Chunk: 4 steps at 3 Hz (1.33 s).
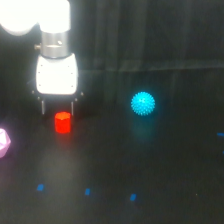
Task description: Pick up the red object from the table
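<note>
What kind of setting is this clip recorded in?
Probably a lab test bench rather than a home: a dim black table with small blue marks, a white robot arm, and only toy-like props on it, a red object, cyan ball and pink object.

Dim, soft-focus scene (overexposed white arm [35, 17])

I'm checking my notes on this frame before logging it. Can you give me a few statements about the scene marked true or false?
1. The gripper is directly above the red object. True.
2. The cyan ball lies to the exterior view's left of the red object. False: it lies to the right.
3. A pink object sits at the view's left edge. True.
4. The table is white. False: it is black with small blue marks.
5. The fingers are around the cyan ball. False: they are by the red object.
</note>
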Tool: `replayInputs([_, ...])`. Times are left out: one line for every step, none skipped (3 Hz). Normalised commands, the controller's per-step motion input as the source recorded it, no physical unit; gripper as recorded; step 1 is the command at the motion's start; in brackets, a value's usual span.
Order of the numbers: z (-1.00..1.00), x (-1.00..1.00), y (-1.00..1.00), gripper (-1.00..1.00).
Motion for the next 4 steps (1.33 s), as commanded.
replayInputs([-0.18,0.73,-0.89,0.98])
replayInputs([-0.28,-0.20,-0.60,0.85])
replayInputs([-0.48,-0.52,0.28,-0.92])
replayInputs([-0.35,-0.22,0.17,-1.00])
